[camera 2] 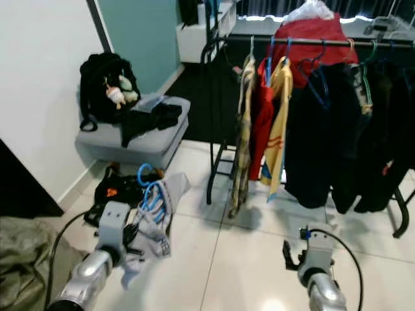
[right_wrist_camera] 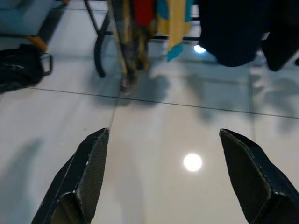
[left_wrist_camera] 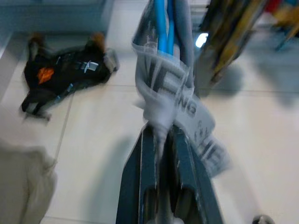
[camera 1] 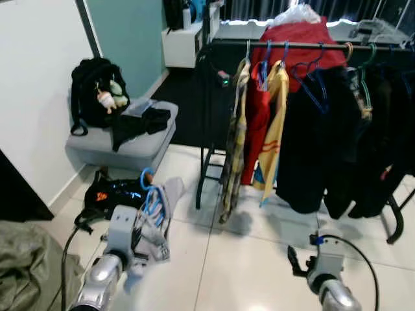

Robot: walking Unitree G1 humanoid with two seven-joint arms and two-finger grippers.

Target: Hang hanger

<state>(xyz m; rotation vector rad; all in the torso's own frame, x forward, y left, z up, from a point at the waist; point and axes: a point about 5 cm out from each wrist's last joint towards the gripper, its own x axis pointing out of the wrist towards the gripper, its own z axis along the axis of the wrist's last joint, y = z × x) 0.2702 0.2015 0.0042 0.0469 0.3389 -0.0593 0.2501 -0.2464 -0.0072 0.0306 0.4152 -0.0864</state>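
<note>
Short of the rail, our left claw grips the blue hanger and its grey garment; right claw gapes empty. We should lift the hook clear above the rail.

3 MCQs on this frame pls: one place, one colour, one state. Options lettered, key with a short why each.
1. Where is the black backpack?
A. on the grey ottoman
B. on the clothes rack
C. in the right gripper

2. What colour is the hanger in the left gripper?
A. red
B. blue
C. white

3. How is the right gripper?
A. shut on a hanger
B. shut on a shirt
C. open, holding nothing

Key:
1 A: black backpack sits on the grey ottoman, by the wall.
2 B: left gripper clamps a grey garment and its blue hanger.
3 C: right gripper fingers spread over bare floor tiles.
</note>
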